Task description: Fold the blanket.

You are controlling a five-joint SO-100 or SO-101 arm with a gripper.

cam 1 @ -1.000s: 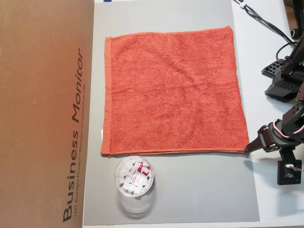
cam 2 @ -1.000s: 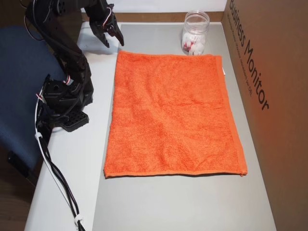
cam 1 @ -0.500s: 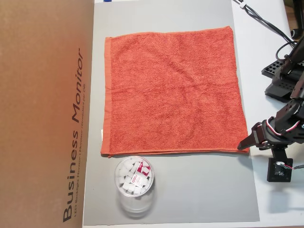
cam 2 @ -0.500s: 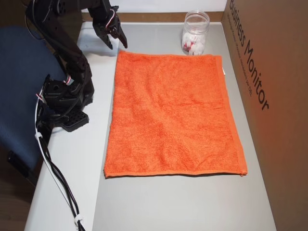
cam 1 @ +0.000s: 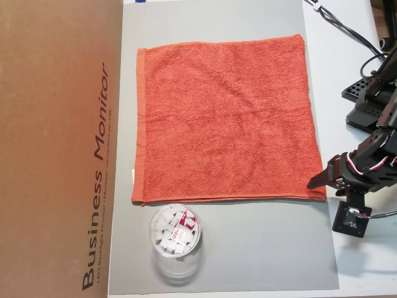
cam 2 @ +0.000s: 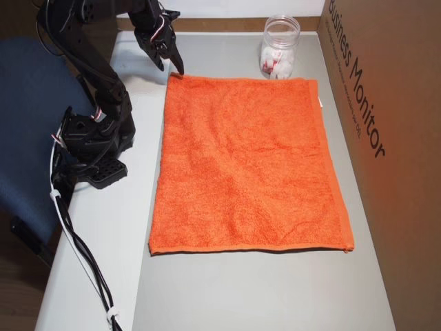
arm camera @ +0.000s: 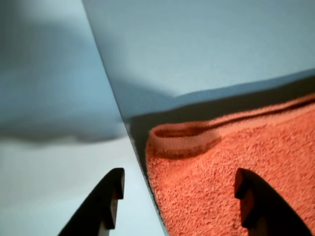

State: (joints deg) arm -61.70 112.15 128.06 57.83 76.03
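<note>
The blanket (cam 1: 223, 118) is an orange-red terry towel lying flat and folded in half on a grey mat (cam 1: 260, 248); it also shows in another overhead view (cam 2: 248, 158). My gripper (cam 1: 317, 184) hangs at the towel's lower right corner in an overhead view, which is its top left corner (cam 2: 178, 69) in another overhead view. In the wrist view the gripper (arm camera: 179, 179) is open. Its two dark fingertips (arm camera: 112, 194) stand wide apart on either side of the hemmed corner (arm camera: 172, 140), one over the white table and one over the cloth. Nothing is gripped.
A clear plastic cup (cam 1: 175, 236) with white cubes stands just off the towel's edge (cam 2: 279, 48). A large cardboard box (cam 1: 56, 149) borders the mat's far side (cam 2: 393, 110). The arm's base (cam 2: 93, 148) and cables (cam 2: 83, 262) sit on the white table beside a blue chair (cam 2: 24, 138).
The gripper has slid in from the white table toward the towel until it is over the corner. The towel and the cup have not moved.
</note>
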